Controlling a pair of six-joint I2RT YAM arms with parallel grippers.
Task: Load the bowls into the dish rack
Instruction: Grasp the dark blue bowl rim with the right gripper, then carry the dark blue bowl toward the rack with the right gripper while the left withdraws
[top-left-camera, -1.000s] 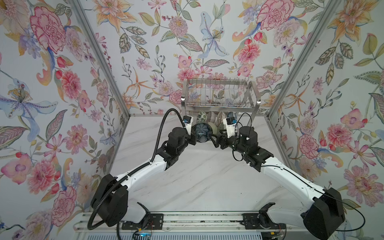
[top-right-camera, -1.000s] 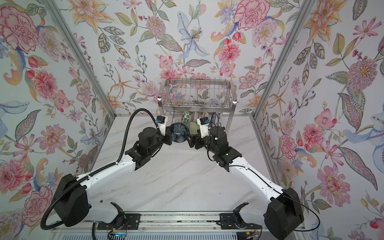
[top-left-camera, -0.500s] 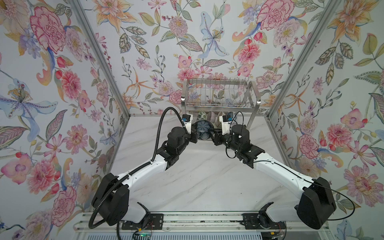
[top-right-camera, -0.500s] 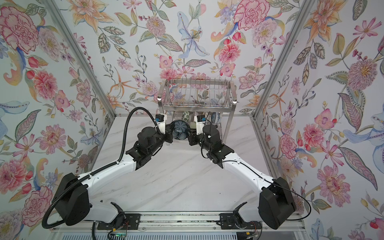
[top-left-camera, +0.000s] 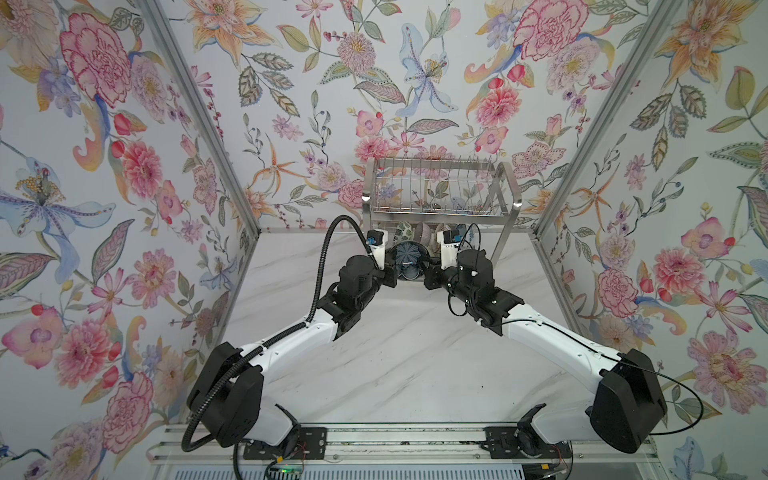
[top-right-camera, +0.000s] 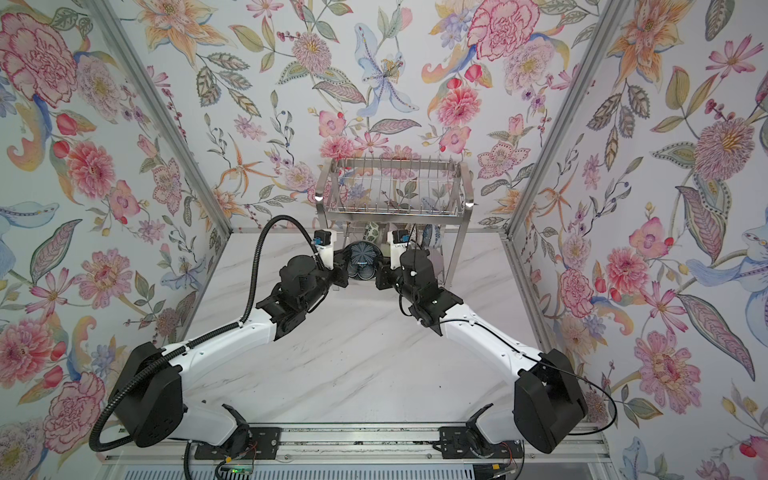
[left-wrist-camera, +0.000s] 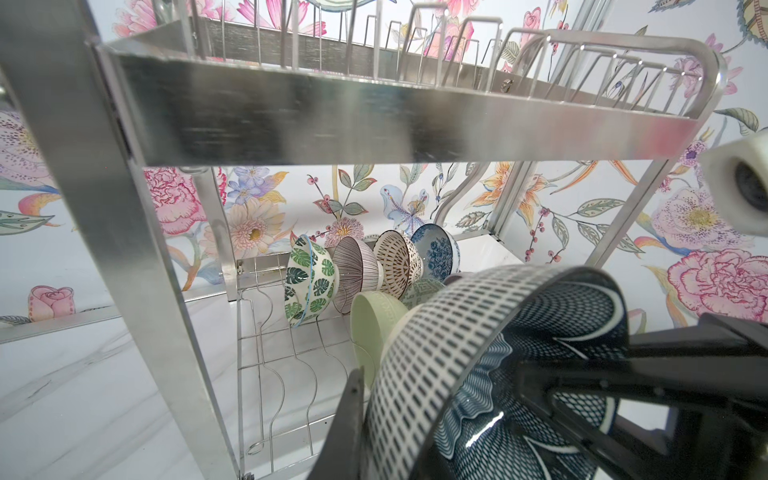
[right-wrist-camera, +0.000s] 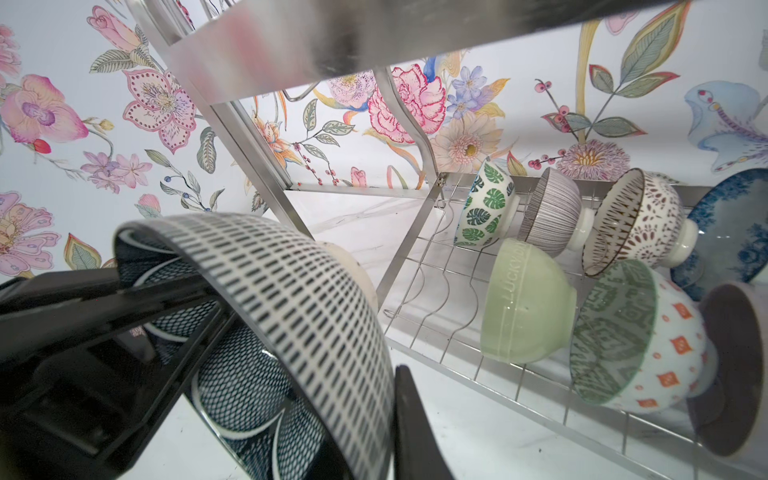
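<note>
Right gripper (right-wrist-camera: 311, 332) newly on bowl (right-wrist-camera: 291, 282) (navy)

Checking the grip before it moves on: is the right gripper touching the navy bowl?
Touching. The right wrist view shows the right gripper closed on the rim of the navy bowl, one finger inside it and one outside.

Dish rack (left-wrist-camera: 374, 120) brushed shiny steel; navy bowl (left-wrist-camera: 424, 374) glazed ceramic (glossy inside); tabletop (top-left-camera: 395, 353) smooth marble-look.

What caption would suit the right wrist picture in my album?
Right gripper pinches the navy bowl by its rim in front of the dish rack, where seven bowls already lean on the lower shelf.
</note>
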